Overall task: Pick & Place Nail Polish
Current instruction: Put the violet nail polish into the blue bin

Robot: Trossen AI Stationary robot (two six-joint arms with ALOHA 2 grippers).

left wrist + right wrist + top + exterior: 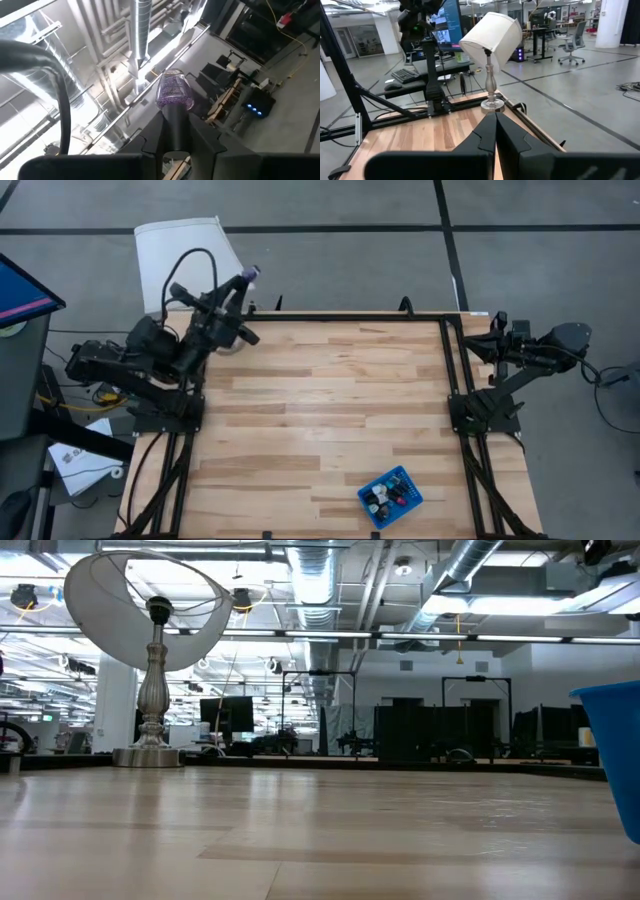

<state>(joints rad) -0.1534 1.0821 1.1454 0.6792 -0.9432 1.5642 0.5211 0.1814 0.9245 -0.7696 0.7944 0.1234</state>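
My left jaws [172, 150] clamp the purple nail polish [175, 91] by its cap, raised high; slippage risks dropping it off the bench [330, 410]. Right jaws [495, 135] closed, empty.

Surface [330, 410]: pale wooden planks, bounded by a dark frame. A small blue square tray [391, 495] sits near the front edge, right of centre, with small bottles [383, 497] inside it. A lamp [150, 650] with a tilted white shade stands at the far left corner.
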